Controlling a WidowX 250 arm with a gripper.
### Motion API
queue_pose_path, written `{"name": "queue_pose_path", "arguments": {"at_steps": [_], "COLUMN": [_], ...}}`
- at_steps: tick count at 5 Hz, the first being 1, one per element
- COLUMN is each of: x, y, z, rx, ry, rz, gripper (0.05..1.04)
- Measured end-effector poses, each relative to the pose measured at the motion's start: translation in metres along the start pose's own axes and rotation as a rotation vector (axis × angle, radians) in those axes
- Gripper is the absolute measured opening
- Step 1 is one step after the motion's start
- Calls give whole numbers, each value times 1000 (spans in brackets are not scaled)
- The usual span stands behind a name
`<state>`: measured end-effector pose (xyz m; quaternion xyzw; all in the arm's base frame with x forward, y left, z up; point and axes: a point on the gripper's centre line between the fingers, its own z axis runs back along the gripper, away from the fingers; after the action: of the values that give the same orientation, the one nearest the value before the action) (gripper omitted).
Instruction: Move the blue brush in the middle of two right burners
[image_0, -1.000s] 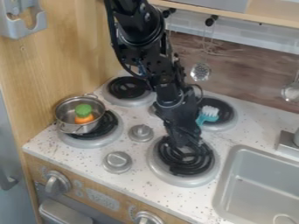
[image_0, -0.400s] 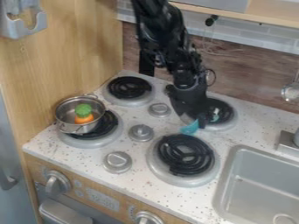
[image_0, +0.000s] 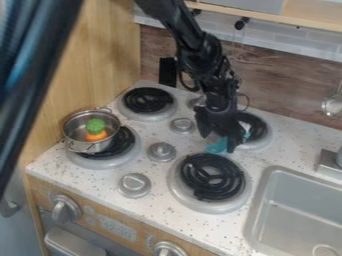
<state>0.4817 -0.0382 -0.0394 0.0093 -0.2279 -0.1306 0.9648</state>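
On the left and middle stretch of the worktop: a pale, speckled surface, running from the front edge to the wood-look wall at the back edge. Listed by size:

Sink, one, grey, set in the worktop right of the burners.

Robot arm, one, black, entering above the back edge; its gripper hangs down at the front-left side of the back right burner, jaws apart.

Burners, four, black coils on grey rings: that one; the front right burner, nearest the sink's left edge; the back left burner, by the worktop's back left corner; the front left burner, by the left edge.

Metal pot, one, on the front left burner, set toward its left side.

Blue brush, one, partly hidden by the gripper. Handle on the worktop between the two right burners; pale bristles over the back right burner's coil.

Round grey knob, near the front edge, with three smaller ones behind it.

Toy piece, green and orange, inside the pot.
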Motion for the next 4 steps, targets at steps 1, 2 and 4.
{"name": "queue_pose_path", "arguments": {"at_steps": [1, 2, 4], "x": [2, 3, -6], "y": [0, -3, -17], "z": [-7, -6, 22], "rx": [-4, -21, -98], "ry": [15, 10, -19], "rz": [11, 26, 19], "gripper": [952, 733, 238]}}
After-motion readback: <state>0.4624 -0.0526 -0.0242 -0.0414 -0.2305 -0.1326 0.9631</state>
